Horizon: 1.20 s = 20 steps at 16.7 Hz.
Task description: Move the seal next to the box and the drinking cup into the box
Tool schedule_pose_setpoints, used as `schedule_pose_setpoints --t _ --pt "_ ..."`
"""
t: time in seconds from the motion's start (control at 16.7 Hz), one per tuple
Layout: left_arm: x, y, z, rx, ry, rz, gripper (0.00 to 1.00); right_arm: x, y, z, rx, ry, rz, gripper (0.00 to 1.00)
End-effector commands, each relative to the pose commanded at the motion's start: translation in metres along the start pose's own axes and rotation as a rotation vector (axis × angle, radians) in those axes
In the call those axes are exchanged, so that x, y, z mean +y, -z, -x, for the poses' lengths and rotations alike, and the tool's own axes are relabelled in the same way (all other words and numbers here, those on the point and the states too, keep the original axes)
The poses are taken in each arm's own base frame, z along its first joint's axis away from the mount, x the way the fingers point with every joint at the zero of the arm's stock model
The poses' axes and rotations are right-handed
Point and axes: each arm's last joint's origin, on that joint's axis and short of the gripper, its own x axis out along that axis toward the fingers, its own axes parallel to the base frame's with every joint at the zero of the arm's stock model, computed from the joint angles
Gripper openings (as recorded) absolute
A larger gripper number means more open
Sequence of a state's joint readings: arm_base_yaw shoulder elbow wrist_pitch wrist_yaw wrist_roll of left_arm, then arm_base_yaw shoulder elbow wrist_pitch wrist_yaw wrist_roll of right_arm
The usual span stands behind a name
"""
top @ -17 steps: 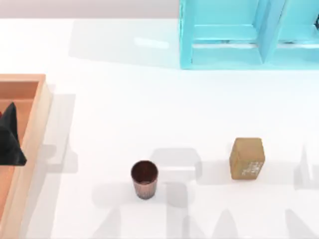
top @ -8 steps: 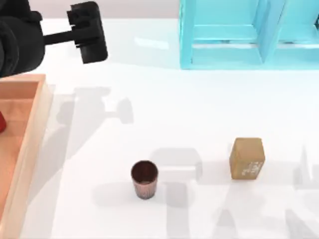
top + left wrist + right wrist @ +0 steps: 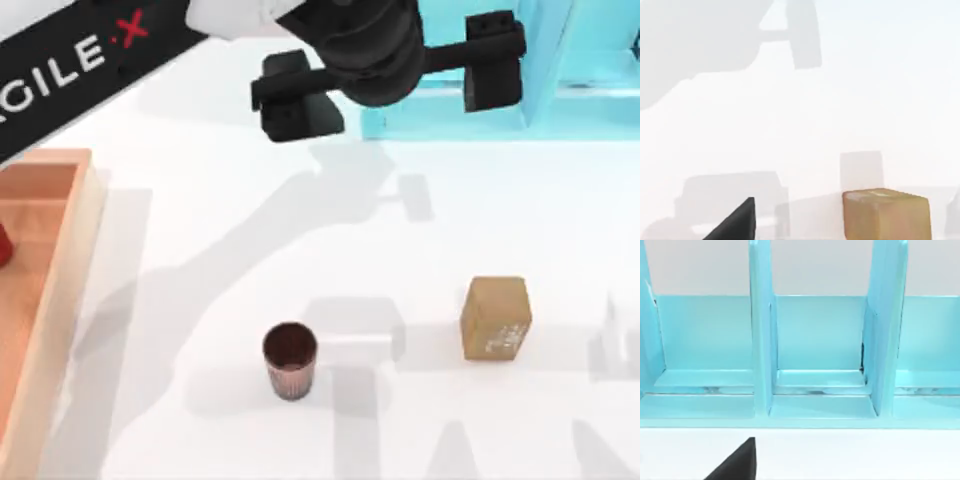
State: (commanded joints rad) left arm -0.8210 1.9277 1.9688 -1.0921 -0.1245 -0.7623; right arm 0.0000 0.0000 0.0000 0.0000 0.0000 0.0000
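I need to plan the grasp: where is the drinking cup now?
In the top view the drinking cup stands upright on the table's near middle, left of the seal, apart from the box.

Bare table lies all around the cup (image 3: 289, 360) and the seal (image 3: 496, 318), which stand well apart. The left arm (image 3: 340, 45) crosses overhead at the far side (before the turquoise shelf (image 3: 560, 70)). The box (image 3: 60, 290) walls off the left edge.
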Motion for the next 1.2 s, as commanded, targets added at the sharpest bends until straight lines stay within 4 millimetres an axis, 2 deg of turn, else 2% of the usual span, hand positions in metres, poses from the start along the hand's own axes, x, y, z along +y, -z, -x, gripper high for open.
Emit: schedule_pose_setpoints --t 0.24,0.42,0.54,0.66,1.02,1.2 --pt "-0.062 0.031 -0.067 0.148 -0.124 -0.011 1.0 0.0 0.0 0.0 0.0 0.0 0.0 1.0" --pt "-0.088 0.061 -0.106 0.217 -0.211 -0.024 1.0 0.0 0.0 0.0 0.0 0.0 0.0 1.0" --pt "-0.097 0.077 -0.124 0.244 -0.253 -0.032 1.0 0.0 0.0 0.0 0.0 0.0 0.0 1.0" --pt "-0.101 0.085 -0.132 0.257 -0.275 -0.036 1.0 0.0 0.0 0.0 0.0 0.0 0.0 1.0" --pt "-0.1 0.085 -0.136 0.26 -0.28 -0.034 1.0 0.0 0.0 0.0 0.0 0.0 0.0 1.0" --pt "-0.098 0.089 -0.151 0.259 -0.279 -0.037 1.0 0.0 0.0 0.0 0.0 0.0 0.0 1.0"
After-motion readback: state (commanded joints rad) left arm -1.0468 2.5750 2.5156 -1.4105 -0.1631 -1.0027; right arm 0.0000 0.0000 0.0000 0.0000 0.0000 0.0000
